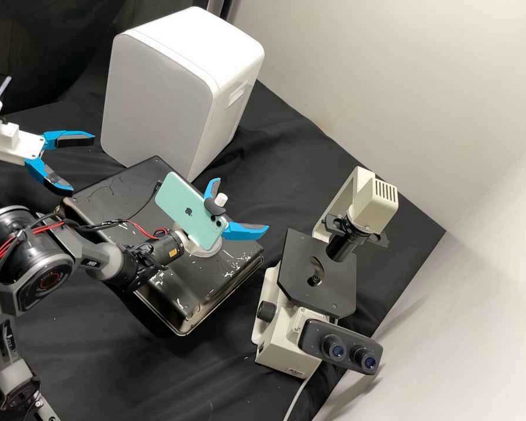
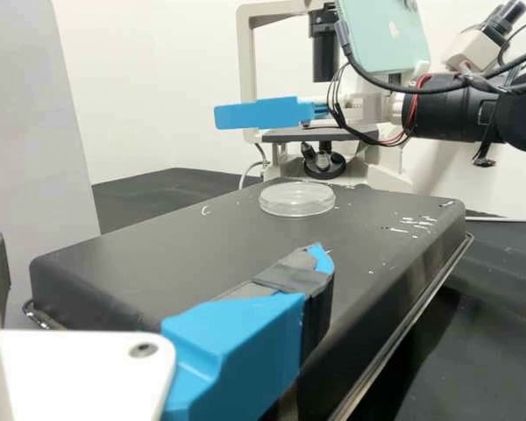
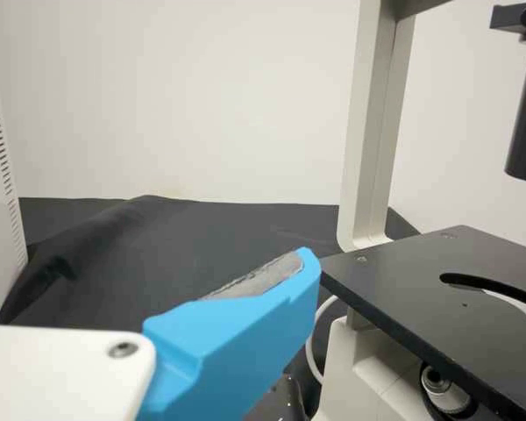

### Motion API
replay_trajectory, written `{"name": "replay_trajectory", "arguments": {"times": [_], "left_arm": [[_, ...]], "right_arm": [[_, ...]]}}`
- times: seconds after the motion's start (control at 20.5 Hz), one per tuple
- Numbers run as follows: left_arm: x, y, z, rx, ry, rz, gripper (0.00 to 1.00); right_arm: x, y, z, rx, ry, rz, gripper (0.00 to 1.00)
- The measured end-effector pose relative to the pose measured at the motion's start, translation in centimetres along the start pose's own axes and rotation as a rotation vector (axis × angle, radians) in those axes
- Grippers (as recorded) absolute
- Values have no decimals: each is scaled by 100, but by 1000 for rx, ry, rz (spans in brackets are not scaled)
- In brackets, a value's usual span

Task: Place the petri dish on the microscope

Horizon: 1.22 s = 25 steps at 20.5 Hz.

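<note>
A clear petri dish [image 2: 296, 198] rests on top of a black box [image 2: 202, 254]; in the high view the petri dish [image 1: 211, 250] is partly hidden under the right arm's wrist. My right gripper [image 1: 242, 204] hovers open just above and beyond the dish, towards the microscope [image 1: 310, 327]. One of its blue fingers [image 3: 245, 324] points at the black microscope stage [image 3: 438, 298], which has nothing on it. My left gripper [image 1: 82, 164] hangs open off the box's far left corner, well away from the dish.
A tall white appliance [image 1: 175, 82] stands behind the black box [image 1: 204, 286]. A green phone [image 1: 190, 207] is mounted on the right wrist. The microscope's lamp head [image 1: 371, 202] overhangs the stage [image 1: 310, 292]. A white wall runs along the right. Black cloth covers the bench.
</note>
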Motion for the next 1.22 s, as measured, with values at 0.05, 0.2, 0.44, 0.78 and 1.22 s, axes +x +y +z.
{"name": "replay_trajectory", "arguments": {"times": [0.05, 0.2, 0.44, 0.78, 1.22], "left_arm": [[0, 0, 0, 0, 0, 0, 100], [0, 0, 0, 0, 0, 0, 100], [28, -4, -11, 6, -13, -8, 100], [33, 1, -34, 4, -13, -9, 100], [33, 1, -34, 2, -13, -9, 100]], "right_arm": [[0, 0, 0, 0, 0, 0, 100], [0, 0, 0, 0, 0, 0, 100], [0, 0, 0, 0, 0, 0, 100], [-247, 16, -2, 25, 29, 30, 100], [-614, -21, 30, 24, 65, 56, 100]]}}
